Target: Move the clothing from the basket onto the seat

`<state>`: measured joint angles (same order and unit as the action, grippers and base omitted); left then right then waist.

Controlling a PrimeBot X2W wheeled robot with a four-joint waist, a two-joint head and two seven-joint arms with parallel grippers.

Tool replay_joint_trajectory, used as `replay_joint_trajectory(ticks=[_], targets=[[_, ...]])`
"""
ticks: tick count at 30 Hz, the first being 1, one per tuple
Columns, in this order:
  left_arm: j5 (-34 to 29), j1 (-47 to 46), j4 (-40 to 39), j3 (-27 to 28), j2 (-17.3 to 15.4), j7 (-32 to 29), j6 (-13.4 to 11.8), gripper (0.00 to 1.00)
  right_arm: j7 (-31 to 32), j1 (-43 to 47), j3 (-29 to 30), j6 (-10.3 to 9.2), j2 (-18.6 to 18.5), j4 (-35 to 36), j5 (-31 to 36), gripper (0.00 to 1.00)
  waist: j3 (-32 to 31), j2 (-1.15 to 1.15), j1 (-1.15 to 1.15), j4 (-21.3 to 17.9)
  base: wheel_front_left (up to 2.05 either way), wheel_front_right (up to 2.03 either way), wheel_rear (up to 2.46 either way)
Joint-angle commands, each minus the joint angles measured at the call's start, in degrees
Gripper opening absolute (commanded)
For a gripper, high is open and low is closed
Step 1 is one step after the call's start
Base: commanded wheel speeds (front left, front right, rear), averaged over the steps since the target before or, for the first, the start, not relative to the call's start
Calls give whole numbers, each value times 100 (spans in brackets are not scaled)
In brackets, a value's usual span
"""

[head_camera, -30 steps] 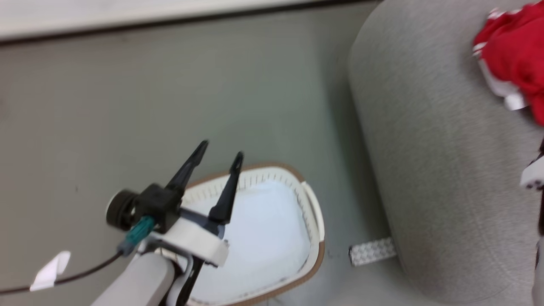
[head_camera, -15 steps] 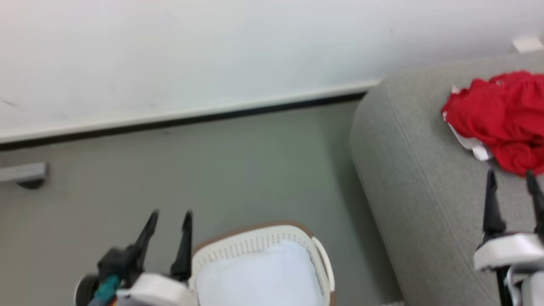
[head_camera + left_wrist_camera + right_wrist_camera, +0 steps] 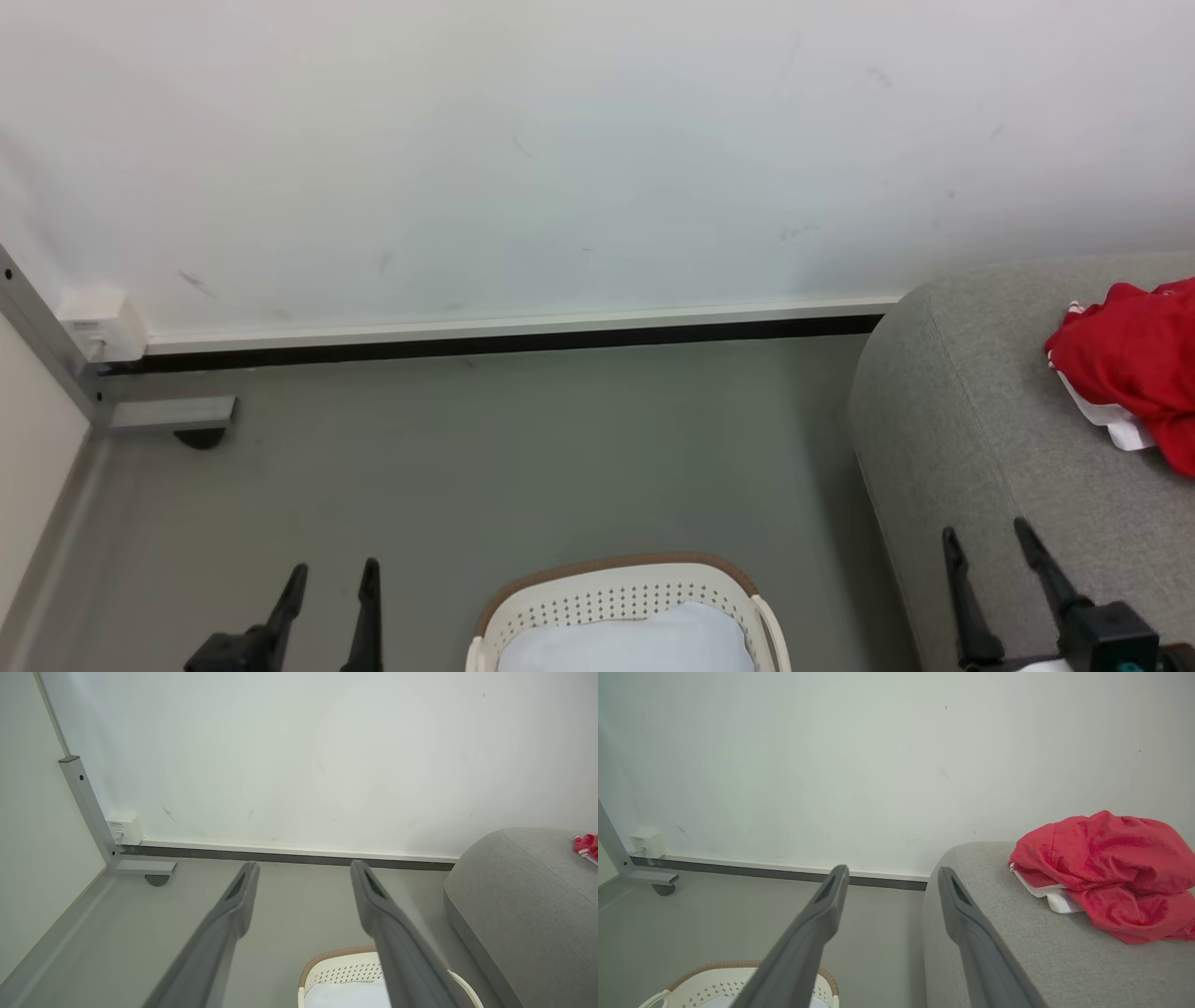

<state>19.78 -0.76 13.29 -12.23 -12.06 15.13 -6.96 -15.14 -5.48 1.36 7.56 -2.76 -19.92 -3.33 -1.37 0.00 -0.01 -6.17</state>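
The clothing (image 3: 1130, 369) lies heaped on the seat (image 3: 980, 411) at the right, while the near basket (image 3: 616, 597) holds pale padding (image 3: 644, 644) — so the job looks done, which likely explains why the left gripper (image 3: 334, 569) and right gripper (image 3: 985, 530) hang empty, fingers apart.

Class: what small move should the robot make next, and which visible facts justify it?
Probably look further down to check the whole basket. The red clothing lies on the grey seat, the left gripper and right gripper are open and empty, and the basket's visible part holds pale padding, but its near end is cut off.
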Motion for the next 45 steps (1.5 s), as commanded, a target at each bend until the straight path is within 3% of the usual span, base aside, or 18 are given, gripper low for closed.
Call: replay_joint_trajectory(ticks=[1,16,33,34,38,45], targets=[[-147,124,64,160,96,2,109,100,1,168,-133,-14,-24,-28,-166,100,-79,0,1,38,0,0,0],[-717,174,378,753,550,2,616,100,1,146,-574,-14,-22,-137,-312,100,-85,0,1,104,0,0,0],[-1052,91,596,1121,786,2,824,100,1,40,-555,-15,-22,-211,-355,100,-90,0,1,98,0,0,0],[-977,116,599,1113,788,0,820,0,0,91,-568,0,-3,-205,-330,0,-90,0,1,99,0,0,0],[-940,187,795,1101,824,-17,820,0,10,234,-580,0,28,-372,-354,0,-89,0,2,100,0,0,0],[-160,70,771,1226,832,-271,881,0,226,189,-464,-1,23,-286,-1182,0,-76,0,2,129,0,0,0]])
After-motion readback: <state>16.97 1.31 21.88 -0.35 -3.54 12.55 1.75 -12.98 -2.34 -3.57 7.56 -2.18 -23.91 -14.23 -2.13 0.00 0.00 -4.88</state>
